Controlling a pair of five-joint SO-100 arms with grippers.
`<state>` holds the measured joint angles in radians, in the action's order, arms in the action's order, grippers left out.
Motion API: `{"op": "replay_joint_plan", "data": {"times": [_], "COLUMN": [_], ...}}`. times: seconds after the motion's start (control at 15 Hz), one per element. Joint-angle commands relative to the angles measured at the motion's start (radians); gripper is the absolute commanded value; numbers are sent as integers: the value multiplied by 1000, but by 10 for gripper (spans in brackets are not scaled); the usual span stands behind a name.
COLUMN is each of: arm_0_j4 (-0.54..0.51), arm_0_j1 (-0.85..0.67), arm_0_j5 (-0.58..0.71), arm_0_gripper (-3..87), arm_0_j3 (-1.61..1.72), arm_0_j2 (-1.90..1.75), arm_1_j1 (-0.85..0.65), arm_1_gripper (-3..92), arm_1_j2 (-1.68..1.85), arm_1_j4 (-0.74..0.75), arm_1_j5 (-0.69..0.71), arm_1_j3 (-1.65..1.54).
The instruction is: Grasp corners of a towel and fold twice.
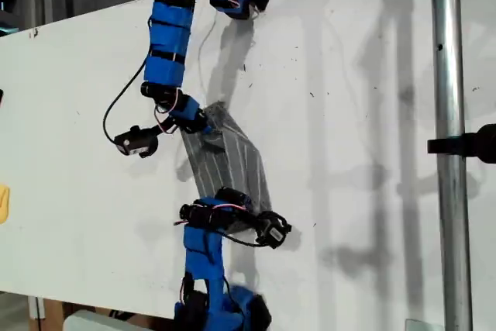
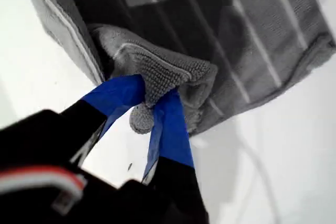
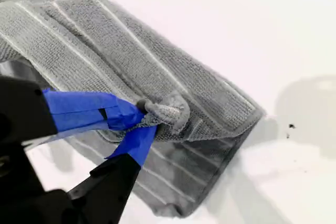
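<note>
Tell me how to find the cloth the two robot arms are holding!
Look at the big white table and find the two blue-and-black arms near its middle. Between them lies the thin grey towel with fine white stripes, pinched by my first gripper and my second gripper. Nothing else there is striped.

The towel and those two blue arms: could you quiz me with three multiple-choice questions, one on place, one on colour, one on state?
1. Where does the towel lie in the exterior view?
A. between the two arms
B. by the metal pole
C. off the table

2. What colour are its stripes?
A. red
B. white
C. green

3. What are my first gripper and my second gripper doing?
A. both open
B. one open
C. both pinching towel

A: the cloth spans arm to arm.
B: pale lines on grey.
C: each wrist view shows the fingers shut on bunched cloth.
</note>
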<state>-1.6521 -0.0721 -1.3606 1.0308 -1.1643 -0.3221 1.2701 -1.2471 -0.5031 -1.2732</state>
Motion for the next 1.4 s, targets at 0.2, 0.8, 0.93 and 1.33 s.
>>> {"op": "replay_joint_plan", "data": {"times": [0.2,0.8,0.93,1.33], "arm_0_j4": [-29,91,32,-38], "arm_0_j1": [-258,-279,-344,-525], "arm_0_j5": [163,141,179,318], "arm_0_gripper": [-29,-29,-29,-29], "arm_0_j3": [152,471,428,437], "arm_0_j2": [-247,-272,-278,-483], "arm_1_j1": [-158,-189,-239,-311], "arm_1_gripper": [-3,-3,-3,-3], "arm_1_j2": [121,130,71,138], "arm_1_j4": [26,5,-26,86], "arm_1_j5": [37,-6,46,69], "arm_1_j3": [150,-133,21,71]}}
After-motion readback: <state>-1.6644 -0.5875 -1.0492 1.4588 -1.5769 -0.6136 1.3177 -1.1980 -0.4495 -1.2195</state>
